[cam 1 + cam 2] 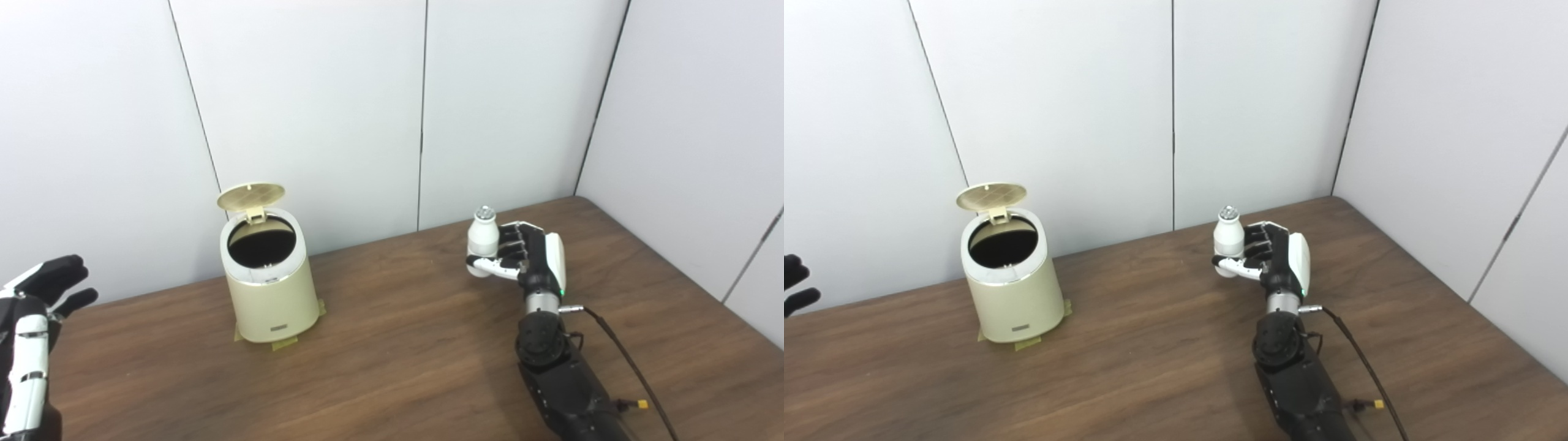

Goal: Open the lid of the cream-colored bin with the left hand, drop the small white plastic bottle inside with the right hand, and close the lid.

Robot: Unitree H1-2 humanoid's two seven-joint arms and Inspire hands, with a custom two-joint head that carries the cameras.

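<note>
The small white plastic bottle [482, 242] is upright in the right hand [525, 251], its silvery cap on top and its long axis close to vertical. The fingers [513, 240] wrap round the far side of its body and the thumb crosses under the front, so the hand is closed on it. Whether the bottle's base touches the table or is lifted just clear of it cannot be told from either view. Hand and bottle sit toward the table's far right part, not far from the back edge.

The cream-colored bin [267, 278] stands toward the far left part of the table, close to the back edge, with bits of tape showing at its foot. Its lid [250, 195] is already swung up on the rear hinge and stands tilted back, leaving the round dark mouth open to the top.

The relation that matters now: the bin's mouth lies well apart from the bottle, to the left across the table at about the same depth, and seemingly higher than the bottle's base. So the coming move, as I judge it, is a lift and a sideways carry leftward until the bottle is above the opening, then a release.

The left hand [37, 294] hangs near the table's left edge, fingers spread, holding nothing, clear of the bin. It is the nearer hand to the lid for closing afterwards.
</note>
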